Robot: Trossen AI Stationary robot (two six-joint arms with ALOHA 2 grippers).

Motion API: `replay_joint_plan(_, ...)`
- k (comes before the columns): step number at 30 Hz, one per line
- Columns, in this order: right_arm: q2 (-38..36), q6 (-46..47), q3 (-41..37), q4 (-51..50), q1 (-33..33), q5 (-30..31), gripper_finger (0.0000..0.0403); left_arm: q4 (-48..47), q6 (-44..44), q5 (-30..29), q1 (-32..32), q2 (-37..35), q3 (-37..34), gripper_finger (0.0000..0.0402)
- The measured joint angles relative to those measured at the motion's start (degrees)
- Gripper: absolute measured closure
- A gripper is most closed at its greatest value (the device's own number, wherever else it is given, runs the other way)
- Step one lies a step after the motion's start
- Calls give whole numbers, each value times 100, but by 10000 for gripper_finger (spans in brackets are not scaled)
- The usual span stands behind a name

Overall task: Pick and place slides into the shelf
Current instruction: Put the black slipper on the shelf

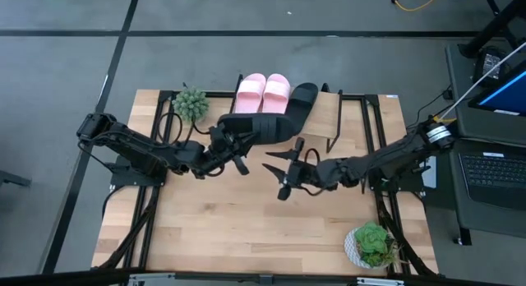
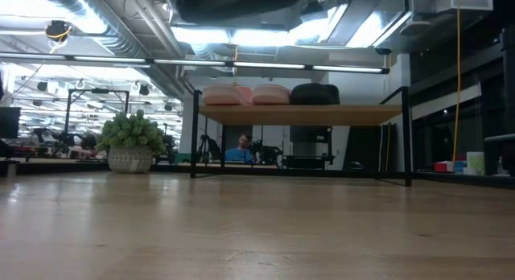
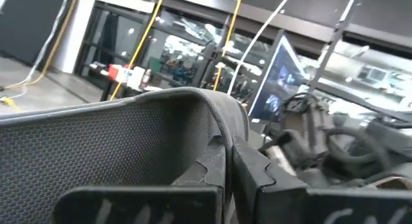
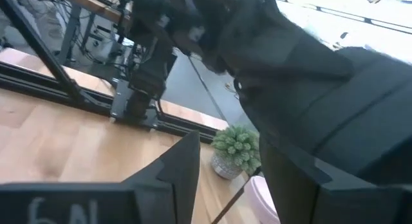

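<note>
Two pale pink slides (image 1: 263, 93) and one black slide (image 1: 304, 97) lie side by side on top of the shelf (image 1: 353, 113) at the table's far side; the low view shows them on its plank (image 2: 346, 115). My left gripper (image 1: 233, 145) is shut on the second black slide (image 1: 259, 128), held in the air in front of the shelf; it shows as a dark shape at the top of the low view (image 2: 241, 2). My right gripper (image 1: 280, 172) hangs open and empty over the middle of the table, just right of the held slide. My left gripper pinches the black slide about midway along its near long side, one finger on the textured footbed side (image 3: 141, 201) and one on the other face. The fingers come about level from the table's left. The slide is lifted clear, reaching past the fingers to both left and right.
A small potted plant (image 1: 191, 103) stands at the shelf's left end, also in the low view (image 2: 130, 143). Another plant (image 1: 371, 243) stands near the table's right front corner. A laptop (image 1: 493, 175) sits off the table to the right. A person (image 2: 241, 150) shows far behind the shelf.
</note>
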Motion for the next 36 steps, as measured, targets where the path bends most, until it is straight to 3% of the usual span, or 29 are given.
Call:
replay_joint_plan(12, -7, -33, 14, 133, 76, 58, 242, 183, 185, 138, 0, 0, 0, 401)
replay_joint_plan(20, -364, -458, 14, 124, 375, 1331, 242, 277, 332, 129, 0, 0, 0, 401)
replay_joint_plan(36, -366, -183, 14, -9, 111, 1262, 242, 442, 740, 129, -318, 0, 0, 401)
